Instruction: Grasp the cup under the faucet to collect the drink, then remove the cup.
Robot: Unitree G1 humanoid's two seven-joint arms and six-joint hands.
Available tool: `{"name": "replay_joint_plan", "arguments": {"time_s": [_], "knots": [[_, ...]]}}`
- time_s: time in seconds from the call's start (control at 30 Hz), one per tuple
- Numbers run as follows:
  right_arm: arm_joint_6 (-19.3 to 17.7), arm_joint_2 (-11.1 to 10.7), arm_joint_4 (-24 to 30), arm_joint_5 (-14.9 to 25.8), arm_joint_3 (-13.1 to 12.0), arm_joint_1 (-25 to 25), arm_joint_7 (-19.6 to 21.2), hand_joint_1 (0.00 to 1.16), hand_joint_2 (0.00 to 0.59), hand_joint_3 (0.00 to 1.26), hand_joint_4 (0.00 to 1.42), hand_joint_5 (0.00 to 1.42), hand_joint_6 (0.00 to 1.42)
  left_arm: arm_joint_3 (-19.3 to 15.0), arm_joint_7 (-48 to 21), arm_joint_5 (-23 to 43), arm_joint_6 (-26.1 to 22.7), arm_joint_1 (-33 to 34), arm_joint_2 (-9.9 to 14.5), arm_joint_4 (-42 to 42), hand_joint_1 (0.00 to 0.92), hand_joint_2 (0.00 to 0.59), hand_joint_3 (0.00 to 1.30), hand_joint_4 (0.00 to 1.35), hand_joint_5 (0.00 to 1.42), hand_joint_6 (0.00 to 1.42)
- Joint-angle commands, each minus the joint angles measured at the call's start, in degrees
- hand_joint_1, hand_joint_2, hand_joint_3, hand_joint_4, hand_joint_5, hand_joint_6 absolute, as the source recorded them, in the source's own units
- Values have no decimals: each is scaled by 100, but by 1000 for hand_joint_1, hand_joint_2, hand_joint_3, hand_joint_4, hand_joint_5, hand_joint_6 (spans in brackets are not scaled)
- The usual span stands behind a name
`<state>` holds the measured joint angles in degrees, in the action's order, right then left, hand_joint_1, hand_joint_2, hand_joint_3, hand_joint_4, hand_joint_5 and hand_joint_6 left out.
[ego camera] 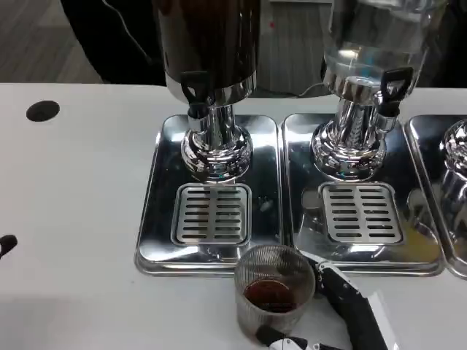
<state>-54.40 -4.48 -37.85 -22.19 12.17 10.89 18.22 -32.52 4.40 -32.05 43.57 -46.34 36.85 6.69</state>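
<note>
A clear ribbed cup [273,293] with dark drink in its bottom stands upright on the white table, just in front of the left steel tray [157,219]. My right hand [343,310] grips the cup from its right side, black fingers wrapping its wall and base. The dark-drink dispenser's faucet [195,91] sits above the slotted drip grate [211,213], well behind the cup. A black tip of my left hand [6,245] shows at the left edge of the frame, its fingers cut off.
A second dispenser with clear liquid and its faucet [390,86] stands on the middle tray [419,251]. A third tray [452,168] shows at the right edge. A black round hole [42,110] marks the table's back left.
</note>
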Motion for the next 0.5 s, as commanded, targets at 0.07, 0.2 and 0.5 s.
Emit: {"name": "replay_joint_plan", "arguments": {"time_s": [0.07, 0.2, 0.5], "knots": [[-227, 83, -39, -89, 8, -63, 145, 875, 224, 394, 398, 430, 360, -20, -12, 21, 19, 40, -72, -55, 0, 19, 0, 0, 0, 0], [-209, 99, -58, -177, 34, -73, 197, 877, 224, 394, 398, 430, 361, -26, -11, 52, 54, 63, -76, -127, 0, 19, 0, 0, 0, 0], [-151, 124, -107, -435, 117, -79, 389, 879, 222, 403, 402, 430, 363, -72, -18, 114, 125, 72, -77, -240, 0, 19, 0, 0, 0, 0]]}}
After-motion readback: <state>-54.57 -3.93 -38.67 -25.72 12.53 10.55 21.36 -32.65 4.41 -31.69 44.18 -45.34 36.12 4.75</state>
